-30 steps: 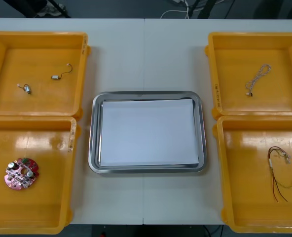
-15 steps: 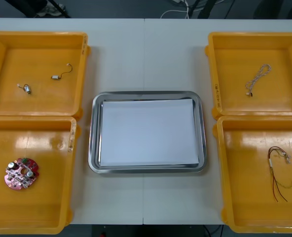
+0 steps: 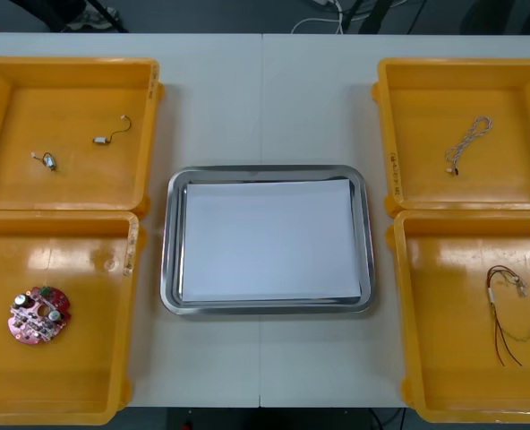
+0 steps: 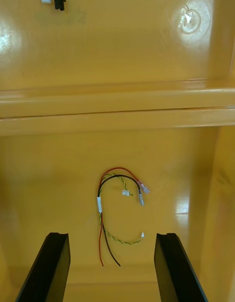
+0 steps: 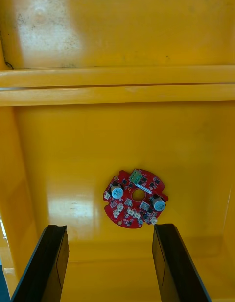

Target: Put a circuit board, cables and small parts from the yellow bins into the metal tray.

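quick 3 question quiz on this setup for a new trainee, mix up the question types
1. True or false: the metal tray already holds a cable.
2. Which thing lies ahead of the left gripper, whose jaws stand open? A) a round red board B) a twisted cable C) small metal parts
3. Fill in: the right gripper, jaws open, hangs over the red and yellow cable, which lies in the near yellow bin on the robot's ____ side.
Key: 1 false, nothing lies on its white inside. 2 A. 3 right.
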You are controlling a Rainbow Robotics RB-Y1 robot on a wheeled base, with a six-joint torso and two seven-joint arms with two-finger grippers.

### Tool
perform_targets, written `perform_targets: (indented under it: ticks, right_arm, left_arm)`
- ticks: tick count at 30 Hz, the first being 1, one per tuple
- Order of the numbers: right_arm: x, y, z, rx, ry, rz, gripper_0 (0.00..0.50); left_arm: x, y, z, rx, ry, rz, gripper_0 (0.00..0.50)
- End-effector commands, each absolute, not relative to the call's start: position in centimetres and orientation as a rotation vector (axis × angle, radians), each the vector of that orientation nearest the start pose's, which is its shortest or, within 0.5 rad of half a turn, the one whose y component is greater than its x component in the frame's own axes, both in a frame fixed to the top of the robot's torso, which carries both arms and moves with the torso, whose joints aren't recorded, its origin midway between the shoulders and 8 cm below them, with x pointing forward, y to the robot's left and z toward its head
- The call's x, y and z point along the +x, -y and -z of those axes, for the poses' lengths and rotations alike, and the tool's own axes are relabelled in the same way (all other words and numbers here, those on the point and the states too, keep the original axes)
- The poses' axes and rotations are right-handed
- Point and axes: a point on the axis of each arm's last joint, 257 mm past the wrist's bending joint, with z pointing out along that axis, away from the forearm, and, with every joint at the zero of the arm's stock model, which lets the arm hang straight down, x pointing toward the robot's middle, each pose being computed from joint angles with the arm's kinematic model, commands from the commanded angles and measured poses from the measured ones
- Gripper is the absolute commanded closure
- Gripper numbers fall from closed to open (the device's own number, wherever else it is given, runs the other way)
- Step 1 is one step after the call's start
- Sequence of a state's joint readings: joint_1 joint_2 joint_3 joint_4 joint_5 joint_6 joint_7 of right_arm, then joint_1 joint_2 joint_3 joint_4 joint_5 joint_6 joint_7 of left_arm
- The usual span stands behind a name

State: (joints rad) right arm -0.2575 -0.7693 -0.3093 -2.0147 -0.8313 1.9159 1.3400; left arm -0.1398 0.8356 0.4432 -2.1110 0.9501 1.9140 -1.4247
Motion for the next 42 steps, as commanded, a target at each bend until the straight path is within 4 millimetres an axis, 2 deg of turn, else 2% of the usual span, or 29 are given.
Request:
perform_targets:
  ticks: [1, 29, 30, 32, 33, 36, 42]
  right_arm:
    - [39.6, 39.3, 15.9, 0.141, -2.683, -0.03, 0.0]
    - [39.6, 39.3, 15.9, 0.141, -2.683, -0.03, 0.0]
    - [40.3, 39.1, 14.6, 0.132, -2.648, -0.031, 0.0]
    - [40.4, 39.0, 14.4, 0.13, -2.643, -0.036, 0.0]
    - [40.8, 38.8, 13.6, 0.117, -2.623, -0.033, 0.0]
    - [40.8, 38.6, 13.2, 0.107, -2.606, -0.016, 0.0]
    - [40.1, 38.8, 14.3, 0.115, -2.625, -0.001, 0.0]
  left_arm:
    - [36.1, -42.7, 13.2, 0.123, -2.659, -0.101, 0.0]
    - [36.1, -42.7, 13.2, 0.123, -2.659, -0.101, 0.0]
    - [36.1, -42.7, 13.2, 0.123, -2.659, -0.101, 0.0]
    - [36.1, -42.7, 13.2, 0.123, -2.659, -0.101, 0.0]
    - [34.8, -41.6, 16.6, 0.108, -2.733, -0.023, 0.0]
    - [34.8, -41.5, 17.0, 0.099, -2.741, -0.007, 0.0]
    - [34.8, -41.6, 17.2, 0.112, -2.747, -0.025, 0.0]
